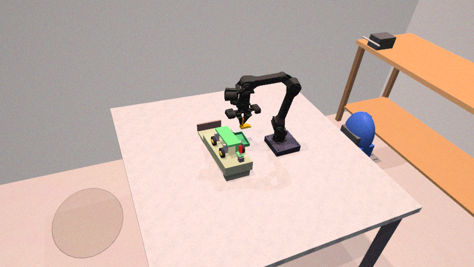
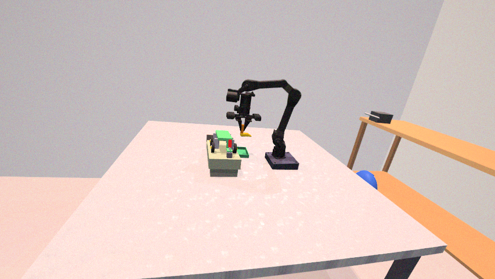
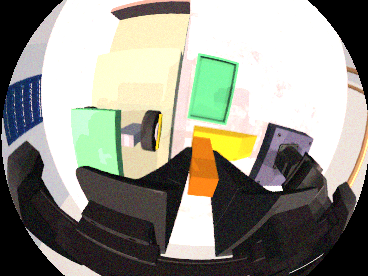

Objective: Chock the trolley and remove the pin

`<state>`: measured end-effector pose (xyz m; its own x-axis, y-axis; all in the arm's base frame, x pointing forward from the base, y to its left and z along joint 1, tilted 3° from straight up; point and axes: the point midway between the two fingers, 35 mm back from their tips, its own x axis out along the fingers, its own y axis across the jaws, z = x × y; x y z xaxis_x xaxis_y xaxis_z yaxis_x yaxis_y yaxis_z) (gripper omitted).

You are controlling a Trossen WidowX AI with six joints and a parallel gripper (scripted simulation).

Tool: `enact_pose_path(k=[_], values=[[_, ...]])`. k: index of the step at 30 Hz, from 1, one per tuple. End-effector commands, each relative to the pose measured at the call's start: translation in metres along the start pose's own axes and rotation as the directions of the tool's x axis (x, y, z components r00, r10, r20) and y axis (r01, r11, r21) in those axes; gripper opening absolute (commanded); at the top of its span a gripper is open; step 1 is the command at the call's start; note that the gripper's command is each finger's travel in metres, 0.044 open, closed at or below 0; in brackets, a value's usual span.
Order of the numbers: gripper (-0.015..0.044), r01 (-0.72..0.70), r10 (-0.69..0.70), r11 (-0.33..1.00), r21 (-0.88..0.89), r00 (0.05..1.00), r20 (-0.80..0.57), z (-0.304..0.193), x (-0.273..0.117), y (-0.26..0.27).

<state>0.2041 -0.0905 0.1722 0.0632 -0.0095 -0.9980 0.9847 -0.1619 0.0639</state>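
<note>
Hanging from the claw (image 1: 243, 122) (image 2: 243, 131) (image 3: 202, 159) in the top view, the yellow chock (image 1: 245, 126) (image 2: 245, 134) (image 3: 227, 144) sits right below the fingertips, its orange handle (image 1: 243, 121) (image 2: 242, 129) (image 3: 203, 167) pinched between them. The claw is drawn in narrow on that handle. The chock is in the air, beside the ramp (image 1: 237, 169) (image 2: 224, 163) (image 3: 140, 70) and apart from the trolley's wheels. The green-topped trolley (image 1: 229, 136) (image 2: 224, 134) (image 3: 96, 141) stands on the ramp, with the red-headed stop pin (image 1: 240, 149) (image 2: 230, 143) upright at its end. The green tray (image 1: 243, 138) (image 2: 243, 152) (image 3: 212, 90) lies on the table (image 1: 265, 205) (image 2: 242, 215), between the ramp and the arm's dark base (image 1: 290, 149) (image 2: 291, 165) (image 3: 263, 162).

From the exterior, the fingers point down and meet around the handle; the yellow part juts out beneath them, toward the base side. It is held above the table, higher than the tray. The pin's red head shows in front of the trolley.

At the wrist, the handle rises between both dark fingers, and the yellow body extends to one side past the tips. The tray appears beyond the chock, well within sight. A black wheel (image 3: 151, 131) with a yellow hub shows beside the trolley's green top, apart from the chock.
</note>
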Motion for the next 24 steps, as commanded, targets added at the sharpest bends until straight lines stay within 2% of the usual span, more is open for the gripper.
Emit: enact_pose_path(k=[1, 19, 24], values=[[0.0000, -0.010, 0.010, 1.000, -0.005, 1.000, -0.001, 0.012, -0.001, 0.004], [0.0000, -0.011, 0.011, 1.000, -0.005, 1.000, 0.006, 0.090, 0.002, 0.025], [0.0000, -0.007, 0.007, 0.994, 0.113, 1.000, -0.003, 0.091, 0.002, 0.025]])
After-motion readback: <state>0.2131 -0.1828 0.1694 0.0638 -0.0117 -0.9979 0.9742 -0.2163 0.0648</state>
